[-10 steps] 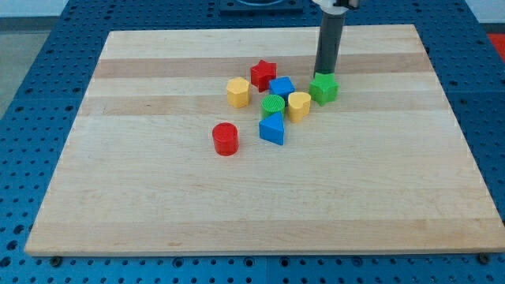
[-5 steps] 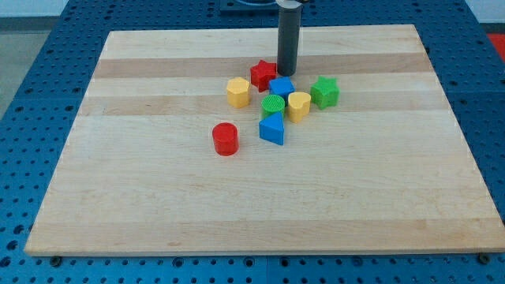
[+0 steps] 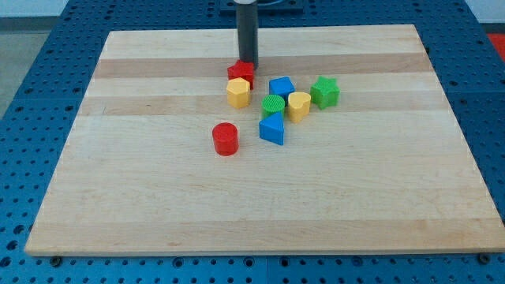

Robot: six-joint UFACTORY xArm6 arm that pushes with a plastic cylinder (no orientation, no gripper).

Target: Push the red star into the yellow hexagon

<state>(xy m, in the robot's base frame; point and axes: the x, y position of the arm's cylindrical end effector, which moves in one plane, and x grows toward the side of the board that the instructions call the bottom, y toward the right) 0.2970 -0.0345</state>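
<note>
The red star (image 3: 241, 73) sits right above the yellow hexagon (image 3: 237, 92) near the middle top of the board and touches it. My tip (image 3: 248, 64) stands at the star's upper right edge, against it. The rod rises straight up out of the view's top.
A blue block (image 3: 281, 87), a green cylinder (image 3: 273, 106), a yellow heart-like block (image 3: 299, 105) and a green star (image 3: 324, 91) cluster to the right. A blue triangle (image 3: 272, 128) and a red cylinder (image 3: 225, 139) lie lower. The wooden board (image 3: 158, 205) rests on a blue perforated table.
My tip has moved left from beside the green star, past the blue block. It has pushed the red star left against the yellow hexagon.
</note>
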